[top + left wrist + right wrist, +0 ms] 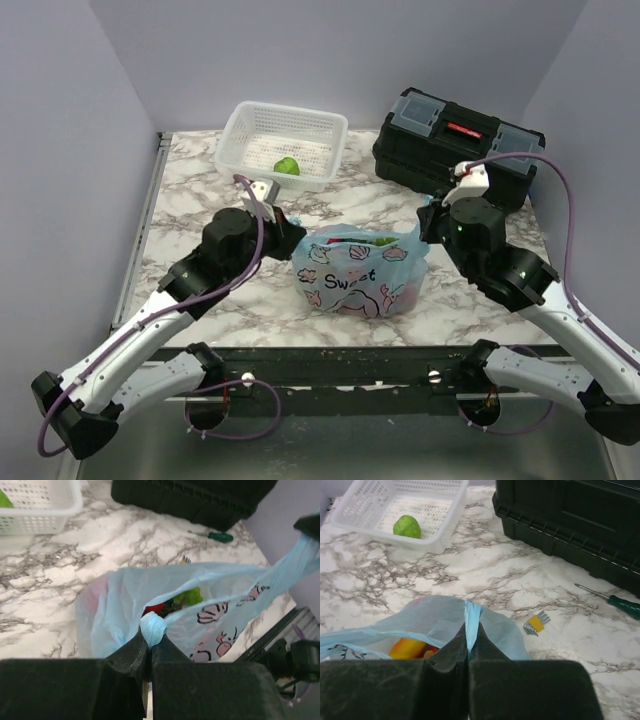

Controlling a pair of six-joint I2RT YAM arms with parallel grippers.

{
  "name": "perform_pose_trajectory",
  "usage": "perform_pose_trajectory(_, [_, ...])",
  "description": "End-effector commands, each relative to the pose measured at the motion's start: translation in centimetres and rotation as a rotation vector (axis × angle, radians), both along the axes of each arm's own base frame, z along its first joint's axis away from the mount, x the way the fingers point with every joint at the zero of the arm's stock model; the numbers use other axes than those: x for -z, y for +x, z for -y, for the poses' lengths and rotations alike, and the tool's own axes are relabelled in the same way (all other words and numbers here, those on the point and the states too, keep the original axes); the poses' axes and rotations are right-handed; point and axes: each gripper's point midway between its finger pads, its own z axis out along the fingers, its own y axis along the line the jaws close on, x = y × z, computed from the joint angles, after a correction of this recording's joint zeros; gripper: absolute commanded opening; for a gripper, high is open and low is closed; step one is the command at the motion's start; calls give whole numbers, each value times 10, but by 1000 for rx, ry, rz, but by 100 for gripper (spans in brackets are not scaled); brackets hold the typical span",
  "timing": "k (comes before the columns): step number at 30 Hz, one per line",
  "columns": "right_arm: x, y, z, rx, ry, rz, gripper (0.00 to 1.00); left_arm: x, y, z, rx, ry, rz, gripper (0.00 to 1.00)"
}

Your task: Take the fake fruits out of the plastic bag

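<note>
The light-blue plastic bag (355, 270) with a pink cartoon print stands on the marble table between my arms. My left gripper (290, 222) is shut on its left handle (152, 628). My right gripper (428, 215) is shut on its right handle (472, 622). The handles are pulled apart and the bag mouth is open. Inside I see fake fruits: a red piece (154, 608) and a green piece (189, 596) in the left wrist view, and a yellow-orange piece (407, 648) in the right wrist view. The rest of the fruits are hidden by the bag.
A white lattice basket (283, 145) at the back holds one light-green round fruit (287, 166). A black toolbox (455, 145) stands at the back right. A green-handled screwdriver (612, 600) and a yellow hex-key set (536, 624) lie right of the bag.
</note>
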Motion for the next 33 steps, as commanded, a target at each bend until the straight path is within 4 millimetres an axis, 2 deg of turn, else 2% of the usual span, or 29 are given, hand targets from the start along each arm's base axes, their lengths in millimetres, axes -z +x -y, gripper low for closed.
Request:
perform_pose_trajectory(1, [6,6,26,125,-70,29,1,-43,10,-19,-40,-132,1,0])
perform_pose_trajectory(4, [5,9,36,187,-89,41,1,-57,22,-24,-47,-175,-21,0])
perform_pose_trajectory(7, [-6,14,40,225,-98,65,1,-70,37,-25,-44,-220,-54,0])
perform_pose_trajectory(13, [-48,29,49,256,-86,128,1,-103,85,-25,-58,-325,-116,0])
perform_pose_trajectory(17, [-83,24,58,246,-47,189,1,-127,108,-20,-50,-365,-126,0])
perform_pose_trajectory(20, [-111,7,40,75,27,255,1,-139,117,-18,-43,-378,-98,0])
perform_pose_trajectory(23, [-116,-12,17,-119,49,275,1,-144,124,-14,-19,-367,-90,0])
perform_pose_trajectory(26, [-99,-33,-8,-316,42,238,1,-141,128,-12,-3,-337,-86,0])
perform_pose_trajectory(28, [-92,-59,-32,-517,70,222,1,-133,130,-13,-5,-307,-92,0])
perform_pose_trajectory(31, [-77,-101,-71,-836,139,144,5,-110,129,-16,-6,-246,-115,0])
perform_pose_trajectory(33, [-59,-117,-88,-964,177,50,5,-87,126,-19,-10,-204,-140,0])
